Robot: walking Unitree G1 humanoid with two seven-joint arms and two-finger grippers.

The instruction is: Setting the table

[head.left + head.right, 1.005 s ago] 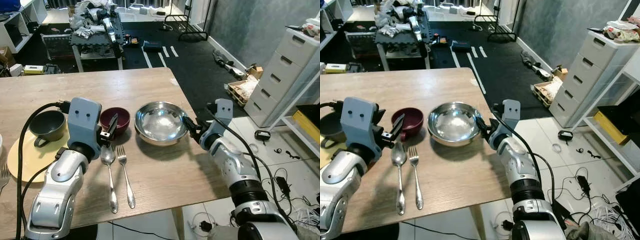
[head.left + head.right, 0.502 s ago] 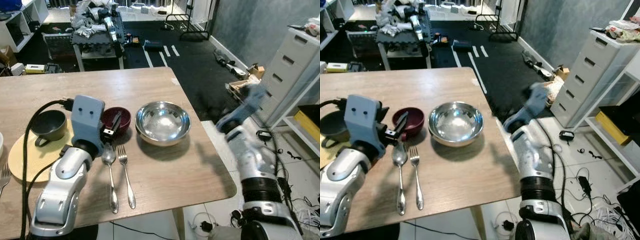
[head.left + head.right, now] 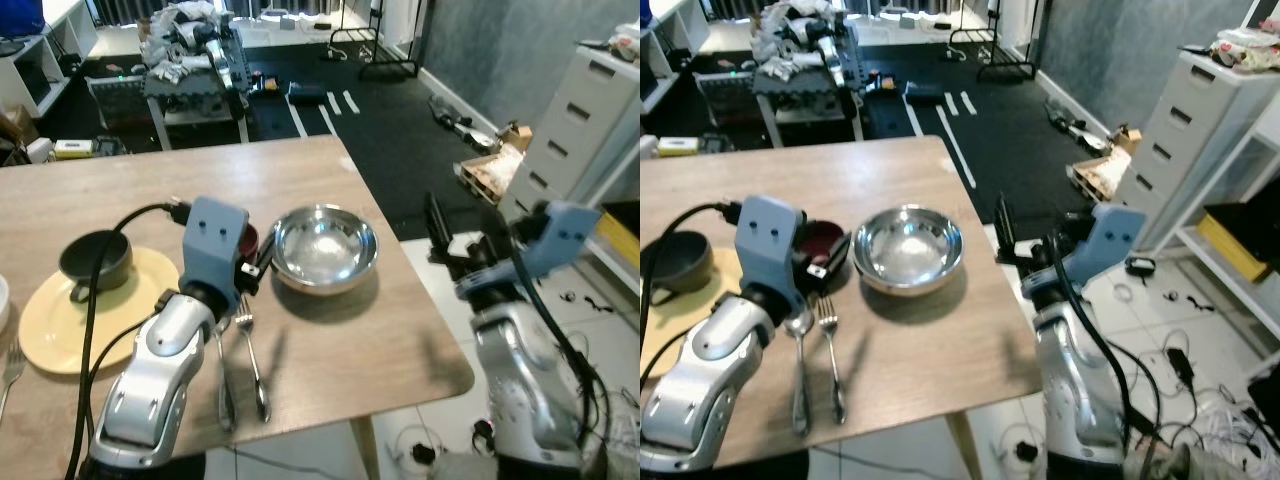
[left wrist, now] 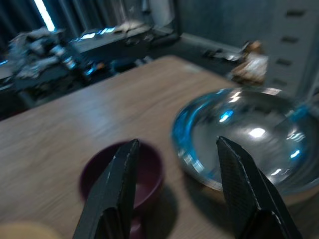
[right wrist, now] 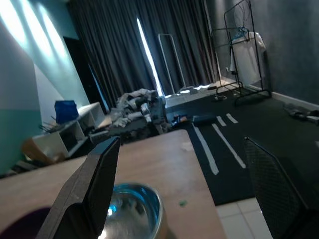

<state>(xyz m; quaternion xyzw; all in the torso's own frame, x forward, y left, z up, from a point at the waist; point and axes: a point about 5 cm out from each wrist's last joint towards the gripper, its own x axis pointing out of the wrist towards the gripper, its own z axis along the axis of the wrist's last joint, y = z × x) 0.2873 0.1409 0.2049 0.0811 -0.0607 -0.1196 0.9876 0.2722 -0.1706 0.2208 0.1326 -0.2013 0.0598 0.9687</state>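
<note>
Take the steel bowl (image 3: 324, 246) as your landmark: it sits near the table's (image 3: 390, 340) right edge, empty and upright. Just beside it on its left is the small maroon bowl (image 3: 818, 240), largely hidden behind your left arm, and further left again the yellow plate (image 3: 55, 320) carries the dark cup (image 3: 95, 258). In front of the maroon bowl, towards you, the spoon (image 3: 799, 372) and fork (image 3: 830, 355) lie side by side, handles pointing your way.

Your left gripper (image 4: 174, 191) hovers low between the two bowls, fingers spread apart with nothing between them; the wrist view looks straight over the maroon bowl and the steel bowl's rim. Your right gripper (image 5: 192, 194) hangs off the table to the right of the steel bowl, raised and wide open, also empty.

The steel bowl will likely be light but slick and rigid, so pinch the rim with one finger inside and one outside, not the curved wall. The maroon bowl looks ceramic, so it is probably heavier and chippable; take its rim too and set it down gently. The cutlery lies flat and thin, so grip mid-handle, across the width
</note>
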